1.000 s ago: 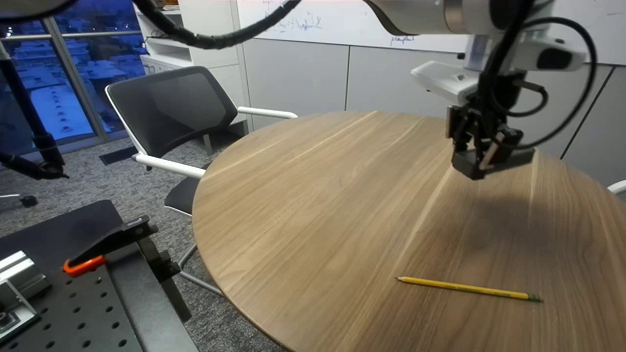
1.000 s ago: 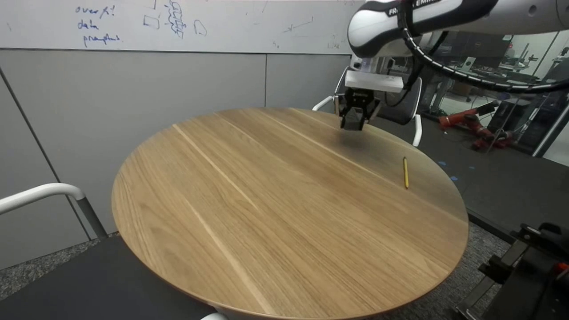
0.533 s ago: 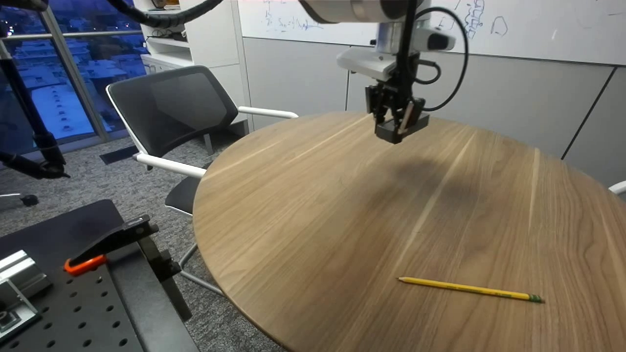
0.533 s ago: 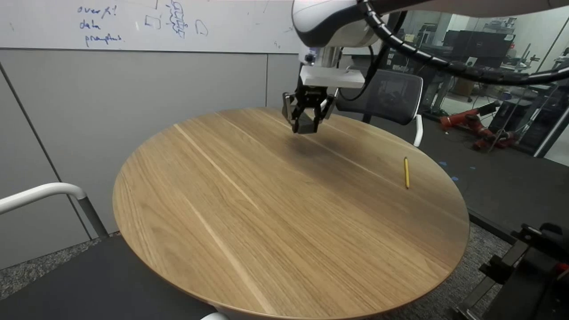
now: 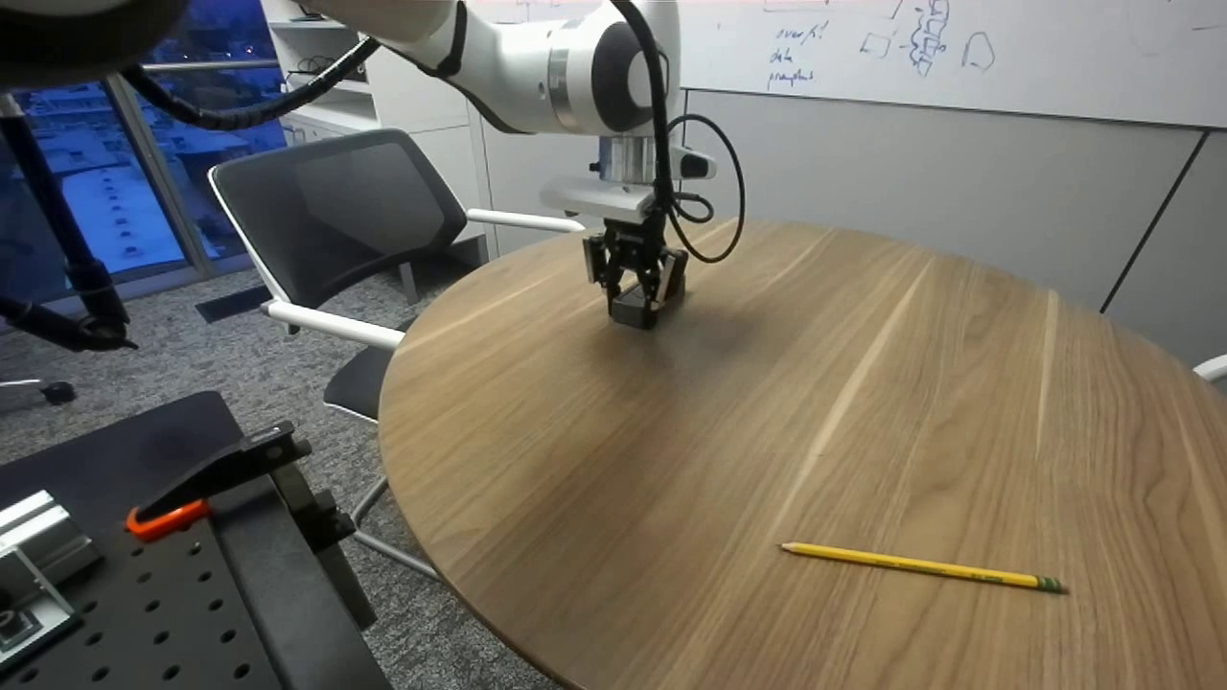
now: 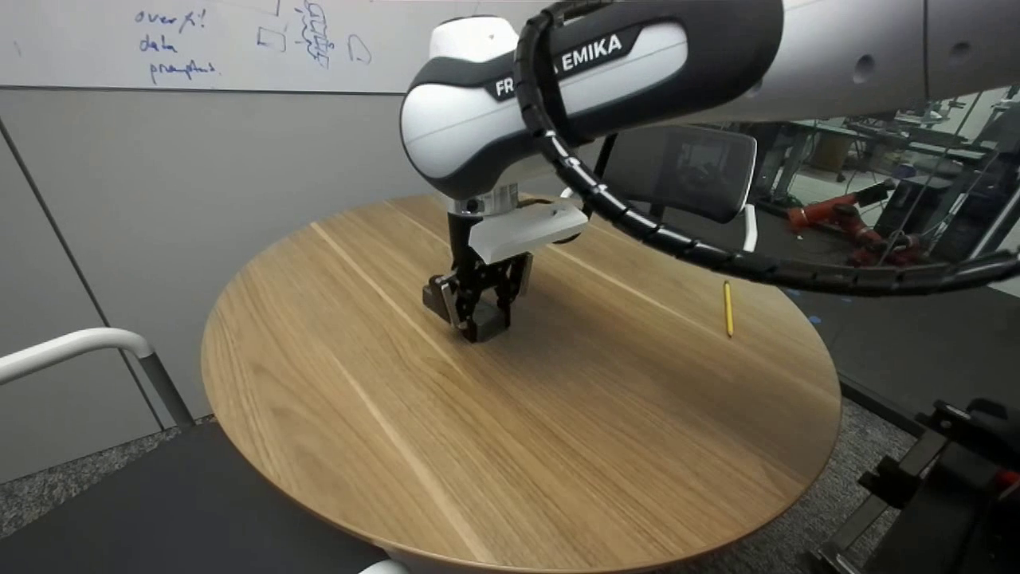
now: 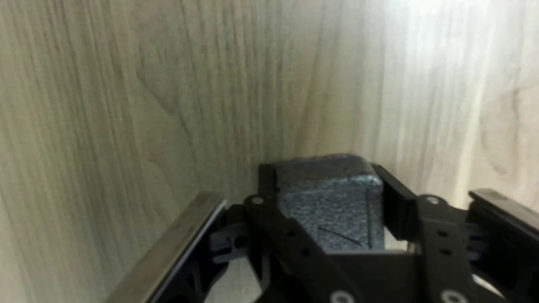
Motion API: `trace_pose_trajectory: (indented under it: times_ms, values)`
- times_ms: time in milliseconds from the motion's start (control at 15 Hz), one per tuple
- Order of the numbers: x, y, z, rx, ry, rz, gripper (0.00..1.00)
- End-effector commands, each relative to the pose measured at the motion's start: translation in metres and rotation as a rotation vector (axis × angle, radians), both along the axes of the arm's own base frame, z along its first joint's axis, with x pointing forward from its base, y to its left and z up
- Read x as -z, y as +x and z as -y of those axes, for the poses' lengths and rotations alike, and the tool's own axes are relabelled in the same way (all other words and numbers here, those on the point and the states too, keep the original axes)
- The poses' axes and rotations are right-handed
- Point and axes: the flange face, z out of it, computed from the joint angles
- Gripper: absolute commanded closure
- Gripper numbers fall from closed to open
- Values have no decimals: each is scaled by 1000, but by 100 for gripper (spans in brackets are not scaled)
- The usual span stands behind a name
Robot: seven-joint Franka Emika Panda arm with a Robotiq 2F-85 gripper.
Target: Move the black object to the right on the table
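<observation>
In an exterior view, the robot arm [image 6: 677, 68] says "FR" and "EMIKA"; a black hose [image 6: 701, 253] hides letters between. In both exterior views, the whiteboard [image 6: 231, 48] says "data" in blue, under a line starting "over".

Pencil [image 5: 922, 566]: yellow, sharpened, lying flat
Mesh chair [image 5: 335, 218]: dark back, white armrests [image 5: 335, 324]
Whiteboard [image 6: 239, 52]: blue handwriting [image 6: 174, 44], sketches [image 6: 316, 36]
Window [image 5: 120, 216]: blue-tinted buildings outside
Carpet [image 5: 220, 356]: mottled grey

Your Panda arm [image 6: 717, 56] is white and dark grey; its white lettering [image 6: 591, 53] ends "EMIKA", the word before it part-masked by a glossy, banded black cable [image 6: 677, 241]. Wrist collar [image 5: 628, 159]: silver, cylindrical. Your gripper [image 7: 330, 189]: black, with round, bright-headed screws [image 7: 454, 296].
</observation>
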Motion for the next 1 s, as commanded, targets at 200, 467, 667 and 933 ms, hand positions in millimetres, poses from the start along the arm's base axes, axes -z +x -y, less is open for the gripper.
trace_pose_trajectory:
  times_ms: [200,467,667,933]
  values:
    - [26,-40,-80,-257,-110,-73,9]
    - [25,-63,-129,-309,-164,-90,0]
    - [-14,-81,-134,-266,-184,-243,0]
    - [-8,-78,-140,-287,-195,-205,0]
